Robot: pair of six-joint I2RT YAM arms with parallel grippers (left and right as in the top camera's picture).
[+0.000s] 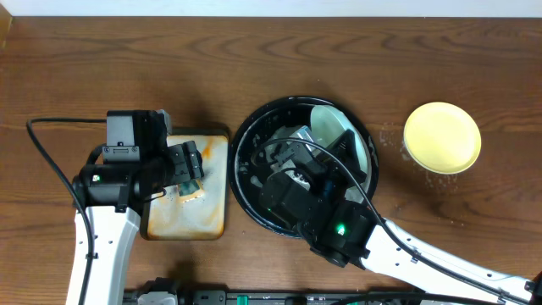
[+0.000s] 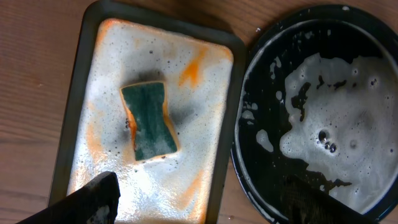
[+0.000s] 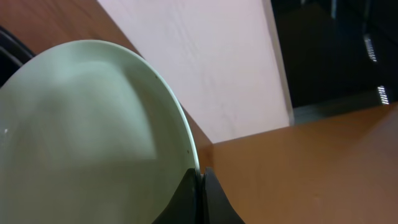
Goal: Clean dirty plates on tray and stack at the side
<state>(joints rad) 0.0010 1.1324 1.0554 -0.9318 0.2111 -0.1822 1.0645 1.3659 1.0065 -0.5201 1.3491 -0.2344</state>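
My right gripper (image 3: pixel 200 177) is shut on the rim of the whitish mint plate (image 3: pixel 81 137) and holds it tilted on edge. From overhead this plate (image 1: pixel 332 127) stands over the far right part of the round black tray (image 1: pixel 246 140), with the right gripper (image 1: pixel 301 151) beside it. The pale yellow plate (image 1: pixel 442 137) lies on the bare wood tabletop to the right of the tray. My left gripper (image 2: pixel 202 208) is open and empty above the small rectangular tray. The black tray (image 2: pixel 249 155) holds white foam (image 2: pixel 336 124). I cannot make out which is the light blue plate.
The rectangular orange-stained tray (image 2: pixel 74 112) lies left of the black tray and holds the dark green sponge (image 2: pixel 148 121). It also shows from overhead (image 1: pixel 212 216). Water drops lie round the yellow plate. A cable (image 1: pixel 51 161) runs along the left arm.
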